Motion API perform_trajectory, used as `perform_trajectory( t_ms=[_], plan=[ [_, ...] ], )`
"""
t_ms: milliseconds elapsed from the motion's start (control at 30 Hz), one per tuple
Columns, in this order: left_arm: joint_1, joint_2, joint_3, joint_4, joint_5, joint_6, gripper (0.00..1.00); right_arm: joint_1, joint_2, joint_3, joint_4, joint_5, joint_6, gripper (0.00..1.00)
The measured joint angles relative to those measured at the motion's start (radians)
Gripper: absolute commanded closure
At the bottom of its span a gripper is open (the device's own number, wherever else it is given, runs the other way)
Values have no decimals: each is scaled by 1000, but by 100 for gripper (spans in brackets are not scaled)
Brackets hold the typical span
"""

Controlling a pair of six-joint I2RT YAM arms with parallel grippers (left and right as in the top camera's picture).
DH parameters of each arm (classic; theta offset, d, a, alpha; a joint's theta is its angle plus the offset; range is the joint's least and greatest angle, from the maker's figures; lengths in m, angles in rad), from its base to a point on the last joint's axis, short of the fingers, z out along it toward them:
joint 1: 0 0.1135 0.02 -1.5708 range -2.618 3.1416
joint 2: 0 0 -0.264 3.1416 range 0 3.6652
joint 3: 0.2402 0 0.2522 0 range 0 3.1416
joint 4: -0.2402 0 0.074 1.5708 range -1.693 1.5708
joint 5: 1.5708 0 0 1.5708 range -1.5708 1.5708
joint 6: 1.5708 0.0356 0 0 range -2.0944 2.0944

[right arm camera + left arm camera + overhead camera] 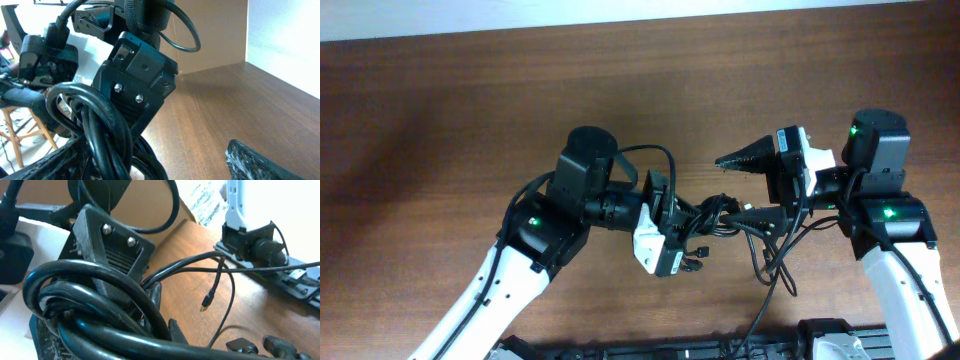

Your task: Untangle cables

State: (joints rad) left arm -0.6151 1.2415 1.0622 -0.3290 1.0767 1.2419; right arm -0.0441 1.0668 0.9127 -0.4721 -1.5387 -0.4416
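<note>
The cables (720, 213) are bunched in a knot right at the left claw (690, 232), which is clamped on them. The right claw (728, 187) is spread wide just beyond. Light, floppy stuff, easily snagged, so a free loop or a plug (206, 302) is best grabbed. No readable writing is spotted.

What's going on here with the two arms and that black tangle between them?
Both arms meet mid-table over a knot of thin black cables. The left tool is shut on the bundle, with cords looped around its fingers. The right tool is open, its jaws spread wide right beside the knot, and it does not clearly grip anything. A few loose loops trail over the table and several small plug ends hang free. The tangle is not undone yet.
</note>
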Motion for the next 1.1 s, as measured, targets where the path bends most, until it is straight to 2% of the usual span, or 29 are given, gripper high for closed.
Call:
perform_trajectory(
  t_ms=[233, 367, 433, 500, 533, 600, 633, 700, 733, 767, 967, 1000, 1033, 1100],
  plan=[
    [0, 0, 0, 1, -154, 0, 100, 0, 0, 0, -35, 0, 0, 9],
    [0, 0, 0, 35, -150, 0, 100, 3, 0, 0, -38, 0, 1, 10],
    [0, 0, 0, 46, -134, 0, 100, 34, 0, 0, -37, 0, -5, 27],
    [0, 0, 0, 47, -113, 0, 100, 71, 0, 0, -33, 5, -26, 37],
    [0, 0, 0, 44, -105, 0, 100, 80, 0, 0, -33, 11, -35, 38],
    [0, 0, 0, 39, -100, 0, 100, 84, 0, 0, -29, 23, -41, 49],
    [0, 0, 0, 31, -101, 0, 100, 87, 0, 0, -25, 29, -45, 62],
    [2, 0, 0, 3, -105, 0, 100, 90, 0, 0, -30, 30, -51, 70],
    [7, 0, 0, -8, -108, 0, 100, 93, -1, 0, -30, 30, -57, 78],
    [8, 0, 0, -12, -110, 0, 100, 95, -1, 0, -30, 29, -60, 96],
    [6, 0, 0, -45, -119, 0, 100, 96, 0, 0, -26, 56, -67, 96],
    [6, 0, 0, -46, -120, -1, 96, 96, 0, 0, -26, 56, -67, 96],
    [6, 0, 0, -46, -120, -1, 1, 96, 0, 0, -26, 56, -67, 96],
    [6, 0, 0, -48, -121, 3, 1, 96, 0, 0, -26, 56, -65, 96]
  ],
)
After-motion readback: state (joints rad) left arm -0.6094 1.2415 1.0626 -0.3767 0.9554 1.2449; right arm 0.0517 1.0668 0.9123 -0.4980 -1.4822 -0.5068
